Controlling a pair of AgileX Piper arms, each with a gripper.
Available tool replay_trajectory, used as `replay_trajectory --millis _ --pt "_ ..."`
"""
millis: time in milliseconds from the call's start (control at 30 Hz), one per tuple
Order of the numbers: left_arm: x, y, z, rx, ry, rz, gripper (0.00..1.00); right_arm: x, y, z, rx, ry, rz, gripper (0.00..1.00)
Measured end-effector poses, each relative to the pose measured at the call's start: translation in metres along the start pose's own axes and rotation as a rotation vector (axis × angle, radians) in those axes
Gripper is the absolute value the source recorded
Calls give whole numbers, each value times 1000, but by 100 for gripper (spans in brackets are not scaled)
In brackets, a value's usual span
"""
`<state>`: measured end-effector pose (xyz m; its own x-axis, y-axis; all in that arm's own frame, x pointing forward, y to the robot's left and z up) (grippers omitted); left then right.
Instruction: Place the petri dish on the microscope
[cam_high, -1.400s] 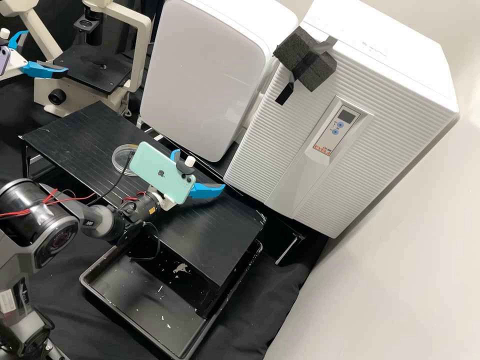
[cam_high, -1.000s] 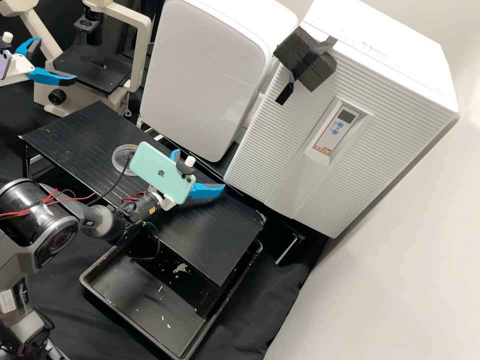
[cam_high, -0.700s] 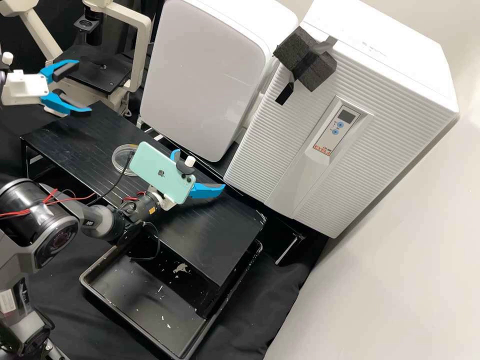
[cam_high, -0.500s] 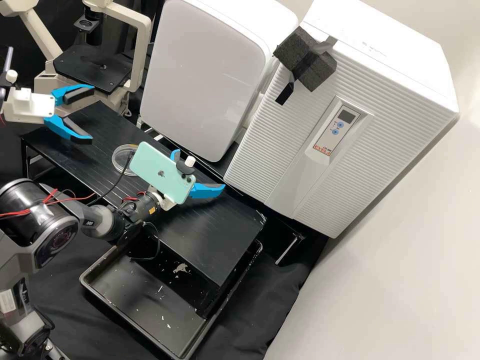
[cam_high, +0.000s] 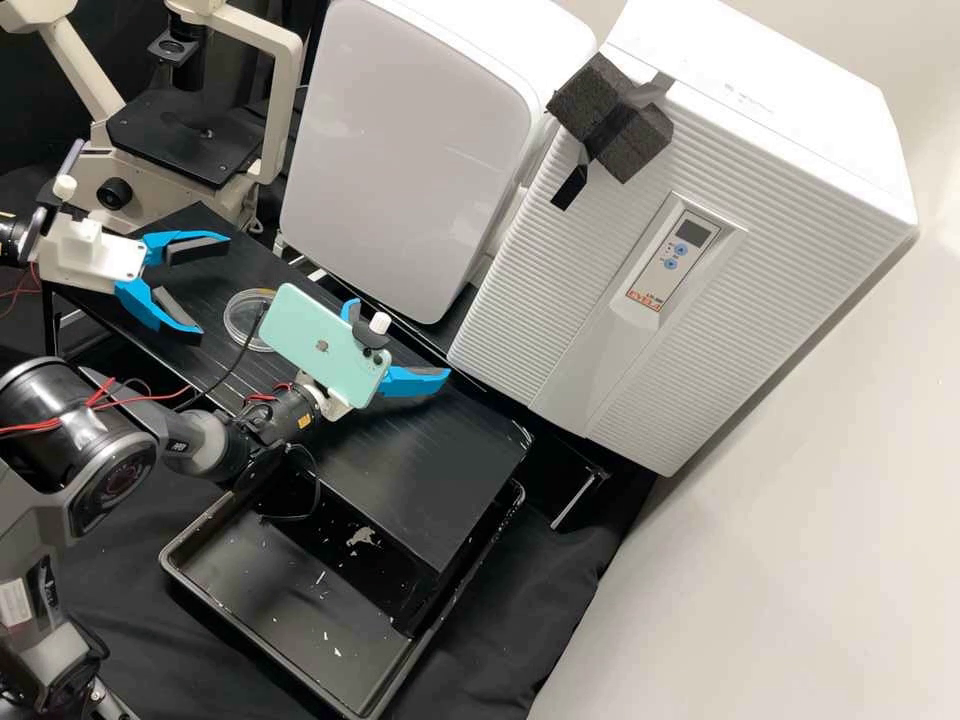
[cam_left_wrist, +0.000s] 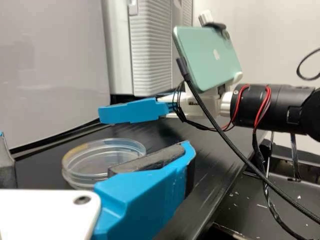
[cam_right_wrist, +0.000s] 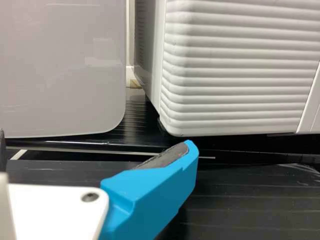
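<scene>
My left gripper (cam_high: 213, 290) is open above the left part of the black raised shelf, its fingertips just short of the clear petri dish (cam_high: 240, 322). The green phone overlaps the dish's right side. In the left wrist view, the dish (cam_left_wrist: 90, 157) lies beyond the open left gripper (cam_left_wrist: 97, 157), one finger covering part of its rim. My right gripper (cam_high: 400, 342) stands open over the shelf behind the green phone; the right wrist view shows the same gripper (cam_right_wrist: 96, 150) with nothing at its visible finger. The cream microscope (cam_high: 278, 110) has a bare black stage (cam_high: 180, 150).
The black shelf (cam_high: 420, 480) spans the middle, with a black tray (cam_high: 290, 650) below its near end. Two large white appliances (cam_high: 400, 150) stand behind it. A phone (cam_high: 325, 345) and cable on the right arm hang close beside the dish.
My left gripper has come from beside the microscope at the upper left, down and rightward over the shelf to near the dish, its fingers open. The right arm and the dish have kept still.
</scene>
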<state>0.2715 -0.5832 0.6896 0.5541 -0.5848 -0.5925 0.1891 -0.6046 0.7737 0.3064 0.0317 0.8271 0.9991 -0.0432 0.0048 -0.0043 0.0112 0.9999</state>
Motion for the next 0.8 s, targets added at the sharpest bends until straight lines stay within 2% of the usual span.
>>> replay_trajectory --millis 267,467,667,800 --pt "26 -2 -8 18 35 -67 100 0 0 0 0 0 0 100" --pt "44 -3 -10 31 45 -98 100 0 0 0 0 0 0 100" --pt "58 -3 -10 28 47 -98 100 0 0 0 0 0 0 100" --pt "66 -5 -13 -7 54 -98 100 0 0 0 0 0 0 100"
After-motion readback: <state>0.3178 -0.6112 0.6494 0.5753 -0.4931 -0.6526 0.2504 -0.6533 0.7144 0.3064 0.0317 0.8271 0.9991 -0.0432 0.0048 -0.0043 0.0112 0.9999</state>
